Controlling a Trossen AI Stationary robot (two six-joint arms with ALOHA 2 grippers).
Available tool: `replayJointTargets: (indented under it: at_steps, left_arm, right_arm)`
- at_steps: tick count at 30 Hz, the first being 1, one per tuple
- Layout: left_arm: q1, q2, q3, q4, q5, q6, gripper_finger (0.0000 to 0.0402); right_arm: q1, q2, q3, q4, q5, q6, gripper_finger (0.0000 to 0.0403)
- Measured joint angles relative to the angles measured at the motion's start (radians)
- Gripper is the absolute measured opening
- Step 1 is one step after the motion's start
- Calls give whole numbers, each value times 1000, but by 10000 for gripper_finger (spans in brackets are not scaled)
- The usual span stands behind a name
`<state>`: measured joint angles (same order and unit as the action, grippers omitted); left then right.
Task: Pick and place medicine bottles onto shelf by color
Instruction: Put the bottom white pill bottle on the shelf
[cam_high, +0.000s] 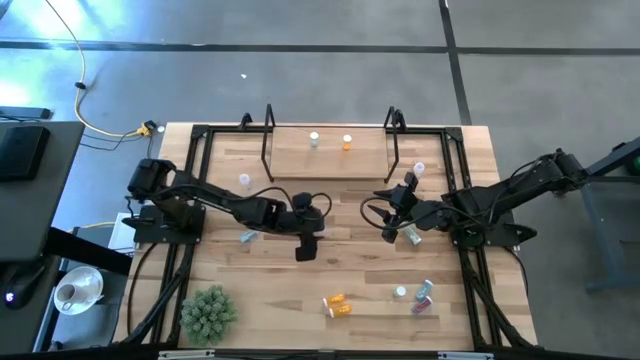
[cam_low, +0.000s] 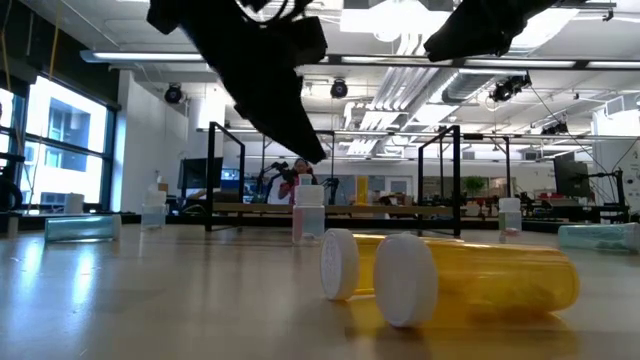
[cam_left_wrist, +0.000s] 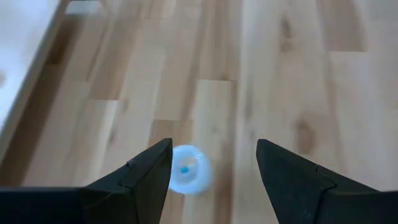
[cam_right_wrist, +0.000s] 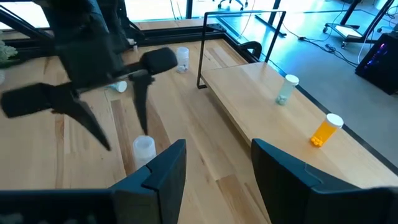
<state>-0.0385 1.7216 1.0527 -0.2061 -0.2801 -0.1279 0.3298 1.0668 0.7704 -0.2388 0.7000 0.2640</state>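
My left gripper (cam_high: 307, 245) hangs open near the table's middle, pointing slantwise down. Its fingers stand just over a small whitish bottle with a white cap (cam_left_wrist: 189, 169), which is upright on the table (cam_right_wrist: 144, 147); its cap lies nearer one finger (cam_left_wrist: 149, 171). My right gripper (cam_right_wrist: 217, 146) waits open to the right of it, with nothing between its fingers. The shelf (cam_high: 330, 160) stands at the far side. On it are an orange bottle (cam_right_wrist: 326, 130) and a pale greenish one (cam_right_wrist: 286, 89), both upright.
Two orange bottles (cam_high: 337, 304) lie near the front edge, with a purple one (cam_high: 424, 296) and a small one (cam_high: 400, 293) to their right. A teal bottle (cam_high: 248, 237) lies at the left; a whitish one (cam_high: 243, 181) stands behind it. A green plant ball (cam_high: 208, 310) sits front left.
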Motion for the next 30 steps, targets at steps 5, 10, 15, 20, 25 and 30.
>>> replayJointTargets:
  at_steps: [5,10,15,20,25,30]
  left_arm:
    - [27,38,0,21,-25,-18,223]
    - [44,71,0,15,-15,-50,223]
    - [46,82,0,14,12,-53,223]
    - [46,82,0,1,14,-62,222]
    - [46,82,0,-7,11,-71,200]
    - [46,82,0,-7,10,-80,156]
  right_arm:
    - [0,0,0,-5,-1,8,172]
    - [0,0,0,-6,-1,8,172]
    - [0,0,0,-7,-2,7,172]
    - [0,0,0,-7,-3,8,172]
    - [0,0,0,-7,-4,8,172]
    - [0,0,0,-7,-4,6,172]
